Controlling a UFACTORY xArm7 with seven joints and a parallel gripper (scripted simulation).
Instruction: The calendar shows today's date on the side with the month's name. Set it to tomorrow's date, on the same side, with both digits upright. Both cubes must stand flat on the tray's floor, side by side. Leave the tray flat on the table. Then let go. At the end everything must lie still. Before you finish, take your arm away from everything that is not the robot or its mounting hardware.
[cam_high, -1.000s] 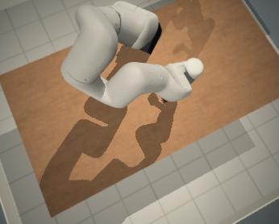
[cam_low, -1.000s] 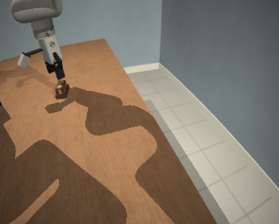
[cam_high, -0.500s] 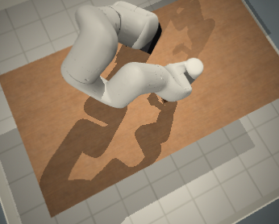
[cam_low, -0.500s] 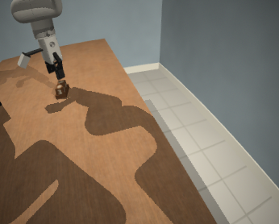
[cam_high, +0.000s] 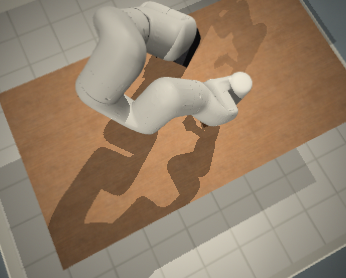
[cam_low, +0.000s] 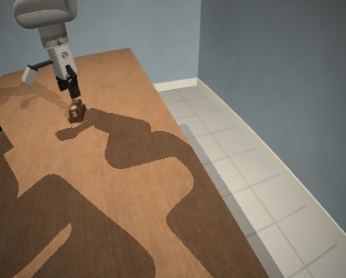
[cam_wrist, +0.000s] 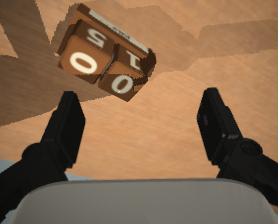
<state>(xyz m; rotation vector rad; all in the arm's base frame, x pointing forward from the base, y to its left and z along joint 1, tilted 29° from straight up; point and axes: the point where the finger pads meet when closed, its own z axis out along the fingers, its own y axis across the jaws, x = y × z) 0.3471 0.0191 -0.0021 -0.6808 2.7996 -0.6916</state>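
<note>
On the wooden bench (cam_high: 280, 115) (cam_low: 135, 200) (cam_wrist: 165, 145), the brown wooden cube with a white 0 (cam_wrist: 83, 63) sits left of its brown neighbour cube (cam_wrist: 123, 84) in the wrist view; the black two-fingered pincer (cam_low: 74, 96) (cam_wrist: 140, 104) stands wide open in the foreground. Centre it, square to one cube, before descending.

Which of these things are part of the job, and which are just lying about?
Part of the job:
- two number cubes
- the calendar's tray, holding them
- the table beneath
- the open tool

Just lying about:
- nothing that I can see
</note>
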